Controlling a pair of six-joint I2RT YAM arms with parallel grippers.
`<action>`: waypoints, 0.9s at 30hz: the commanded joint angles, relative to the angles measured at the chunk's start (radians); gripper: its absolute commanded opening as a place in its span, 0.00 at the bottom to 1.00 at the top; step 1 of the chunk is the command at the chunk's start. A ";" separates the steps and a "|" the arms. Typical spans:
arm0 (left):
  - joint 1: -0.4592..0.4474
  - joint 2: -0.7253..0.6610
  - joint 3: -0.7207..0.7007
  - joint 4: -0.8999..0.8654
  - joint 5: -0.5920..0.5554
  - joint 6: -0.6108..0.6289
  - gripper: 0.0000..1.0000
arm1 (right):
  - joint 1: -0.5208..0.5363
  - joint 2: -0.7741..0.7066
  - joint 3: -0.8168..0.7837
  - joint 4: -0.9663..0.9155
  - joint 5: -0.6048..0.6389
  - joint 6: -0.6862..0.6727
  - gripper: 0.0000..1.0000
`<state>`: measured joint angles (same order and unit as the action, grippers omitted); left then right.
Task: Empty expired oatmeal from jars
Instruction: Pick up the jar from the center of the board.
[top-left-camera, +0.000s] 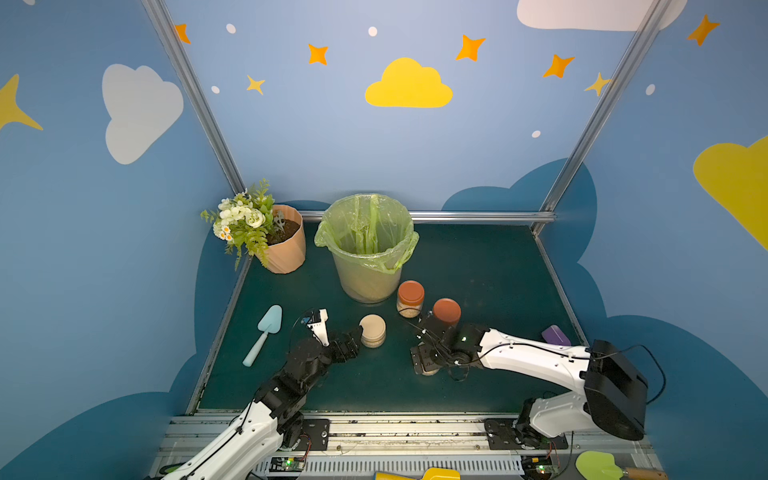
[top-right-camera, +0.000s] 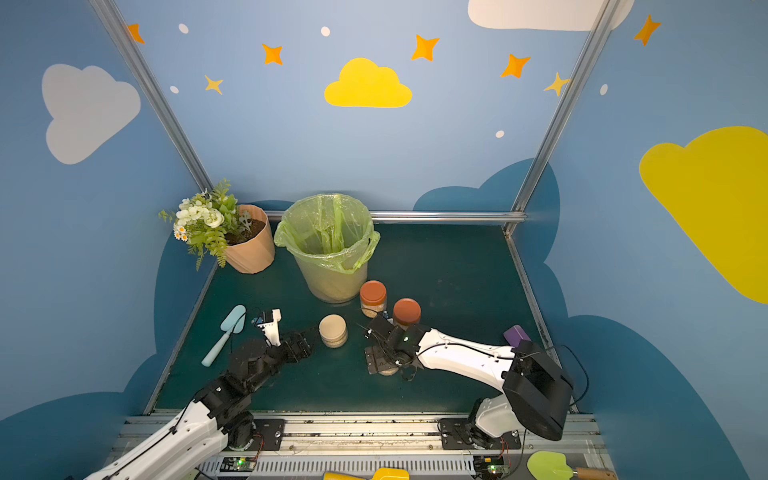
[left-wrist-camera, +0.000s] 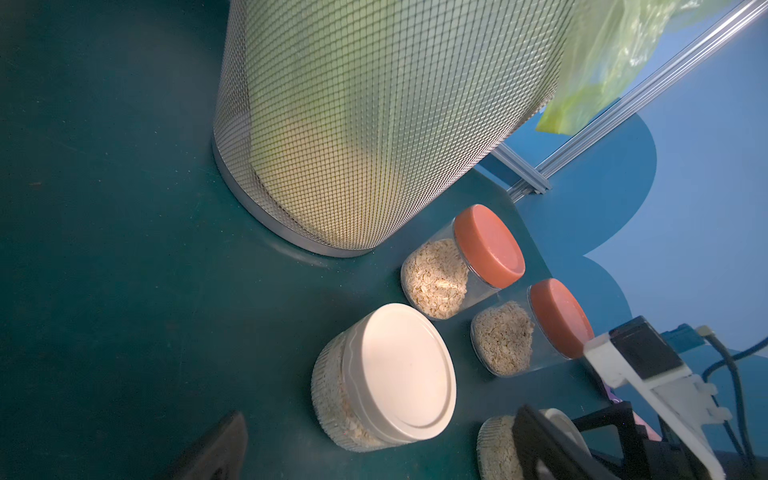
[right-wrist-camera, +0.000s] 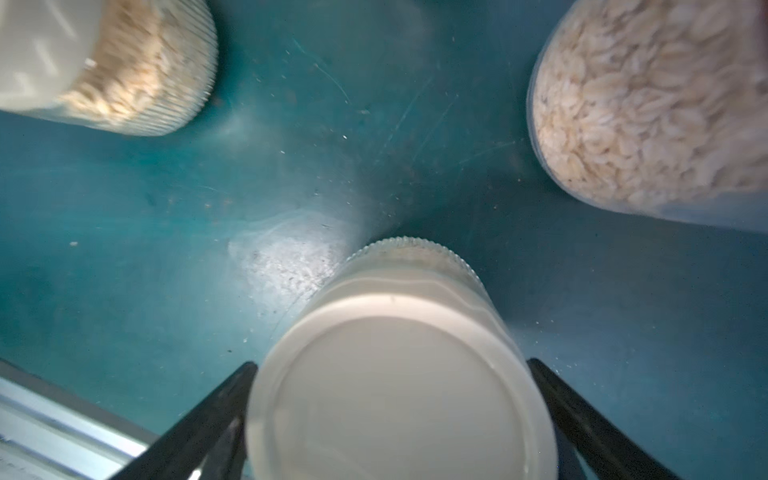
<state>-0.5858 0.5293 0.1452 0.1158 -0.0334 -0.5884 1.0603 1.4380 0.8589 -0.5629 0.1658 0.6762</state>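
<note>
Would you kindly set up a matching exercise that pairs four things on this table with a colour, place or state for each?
Things:
1. trowel
2. flower pot
3. bin
4. near beige-lidded jar

Descriptions:
A. lined with a green bag
B. between the fingers of the right gripper
C. pale blue, lying flat
D. peach-coloured, upright in the far left corner

Pairs: 1-C, 2-D, 3-A, 4-B

Clear glass jars (left-wrist-camera: 436, 278); fine metal-mesh bin (left-wrist-camera: 374, 124); matt lids (left-wrist-camera: 405, 372).
</note>
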 joint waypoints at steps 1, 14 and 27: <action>-0.003 0.006 -0.004 0.010 0.003 0.010 1.00 | 0.004 0.020 0.031 -0.032 0.024 -0.001 0.97; -0.003 0.061 0.028 0.051 0.045 0.059 1.00 | -0.008 0.057 0.040 -0.049 0.035 -0.021 0.87; -0.006 0.199 0.152 0.102 0.193 0.182 1.00 | -0.038 -0.160 0.065 -0.098 -0.018 -0.028 0.47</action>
<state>-0.5858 0.7136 0.2554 0.1810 0.0971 -0.4664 1.0321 1.3666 0.8829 -0.6514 0.1566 0.6464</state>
